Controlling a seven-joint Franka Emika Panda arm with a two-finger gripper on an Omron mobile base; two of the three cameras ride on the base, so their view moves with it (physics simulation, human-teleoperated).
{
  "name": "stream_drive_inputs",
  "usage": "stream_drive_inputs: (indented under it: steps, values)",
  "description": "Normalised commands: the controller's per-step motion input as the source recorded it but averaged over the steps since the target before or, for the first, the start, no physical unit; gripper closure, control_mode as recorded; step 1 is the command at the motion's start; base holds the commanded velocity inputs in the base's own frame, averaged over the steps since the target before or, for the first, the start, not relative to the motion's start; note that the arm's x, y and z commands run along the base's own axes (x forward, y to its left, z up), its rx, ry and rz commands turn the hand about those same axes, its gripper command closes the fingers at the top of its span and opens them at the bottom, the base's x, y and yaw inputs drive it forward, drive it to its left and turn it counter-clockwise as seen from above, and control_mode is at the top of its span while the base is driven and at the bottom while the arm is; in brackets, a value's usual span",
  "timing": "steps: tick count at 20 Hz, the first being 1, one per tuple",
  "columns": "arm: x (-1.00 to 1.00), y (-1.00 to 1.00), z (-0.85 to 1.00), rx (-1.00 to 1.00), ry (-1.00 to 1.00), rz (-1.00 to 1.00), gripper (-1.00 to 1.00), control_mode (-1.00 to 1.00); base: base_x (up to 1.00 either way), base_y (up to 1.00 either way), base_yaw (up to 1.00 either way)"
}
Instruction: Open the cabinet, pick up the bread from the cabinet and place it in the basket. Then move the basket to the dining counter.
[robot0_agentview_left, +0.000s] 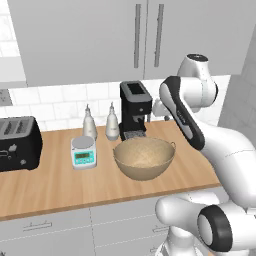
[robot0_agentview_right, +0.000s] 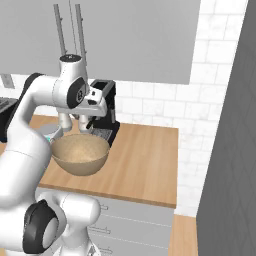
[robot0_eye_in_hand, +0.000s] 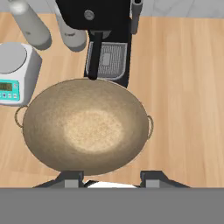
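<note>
1. Cabinet (robot0_agentview_left: 125, 37) doors shut above you; the two bar handles (robot0_agentview_left: 148, 35) sit side by side at the centre seam, nothing in front of them.
2. Basket (robot0_eye_in_hand: 85, 124) sits mid worktop (robot0_agentview_left: 55, 185), open-topped, so you get free access from above.
3. Coffee machine (robot0_agentview_left: 135, 109) stands right behind the basket, nearly touching its rim, and blocks the back approach.
4. Scale (robot0_agentview_left: 83, 151) just left of the basket, two bottles (robot0_agentview_left: 100, 122) behind it: tight on that side.
5. Toaster (robot0_agentview_left: 17, 142) far left, well apart.
6. Right of the basket, bare worktop up to its open right end: your widest lane.
7. Front strip of worktop is free.
</note>
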Motion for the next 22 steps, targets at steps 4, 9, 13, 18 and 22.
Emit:
stream_drive_inputs:
  steps: [4,9,13,18,22]
  values:
    - [-0.28,0.0,0.0,0.0,0.0,0.01,-1.0,-1.0,0.0,0.0,0.0]
    - [-0.71,0.01,0.11,0.03,-0.3,0.0,-1.0,-1.0,0.0,0.0,0.0]
    - [-0.32,0.09,0.62,0.07,-0.4,0.0,-1.0,-1.0,0.0,0.0,0.0]
    - [-0.07,0.15,0.74,0.03,-0.24,-0.01,-1.0,-1.0,0.0,0.0,0.0]
    - [0.08,0.02,0.6,0.09,-0.06,-0.03,-1.0,-1.0,0.0,0.0,0.0]
